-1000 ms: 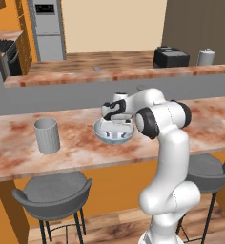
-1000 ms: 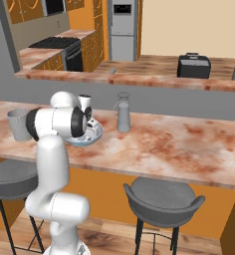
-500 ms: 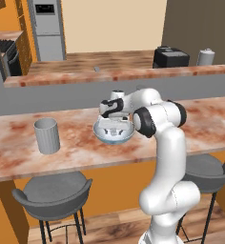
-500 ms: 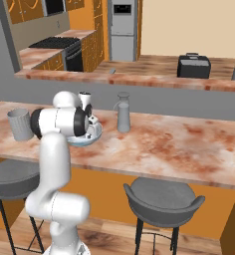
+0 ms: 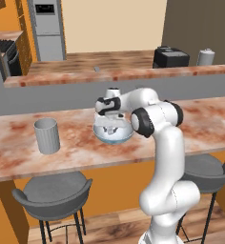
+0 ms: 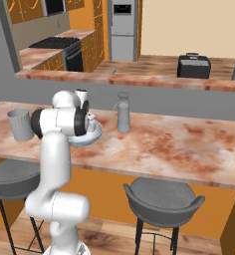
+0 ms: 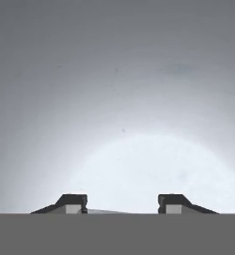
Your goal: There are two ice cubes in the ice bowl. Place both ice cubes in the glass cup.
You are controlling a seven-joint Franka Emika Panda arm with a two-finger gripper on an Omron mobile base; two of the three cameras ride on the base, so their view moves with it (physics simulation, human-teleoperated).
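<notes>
Ice bowl [image 5: 113, 134] sits on the marbled counter [image 5: 76, 152], about midway along its length and between the front and back edges, with the white arm [image 5: 162, 143] bent over it from the front edge. The glass cup [image 5: 47, 136] stands upright on the same counter, well apart from the bowl toward the counter's left end, nearer the front edge. A slim grey bottle [image 6: 123, 111] stands upright near the back edge, just beyond the bowl on its right side as the right base view shows it. The gripper [image 5: 110, 117] points down into the bowl. In the hand view its two fingertips [image 7: 72, 203] stand spread apart with the edge of an ice cube just showing between them, over the bowl's pale inside. Ice cubes: small pale shapes show inside the bowl beneath the hand in the left base view, too blurred to count or place.
</notes>
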